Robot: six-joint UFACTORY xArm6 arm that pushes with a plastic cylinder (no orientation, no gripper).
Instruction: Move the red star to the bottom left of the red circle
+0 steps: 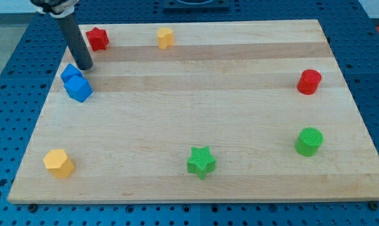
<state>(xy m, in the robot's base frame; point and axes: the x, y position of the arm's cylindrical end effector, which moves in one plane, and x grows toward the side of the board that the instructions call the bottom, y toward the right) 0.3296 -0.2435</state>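
The red star [98,39] lies near the board's top left corner. The red circle [309,81] stands far off at the view's right edge of the board. My tip [84,66] rests on the board just below and left of the red star, touching or almost touching the upper of two blue blocks [70,72]. The second blue block [79,88] sits right below it.
A yellow block [166,37] lies at the top, right of the red star. A yellow hexagon block [58,163] sits at the bottom left, a green star [201,161] at the bottom middle, a green circle [309,141] at the bottom right. The wooden board [195,113] lies on a blue pegboard.
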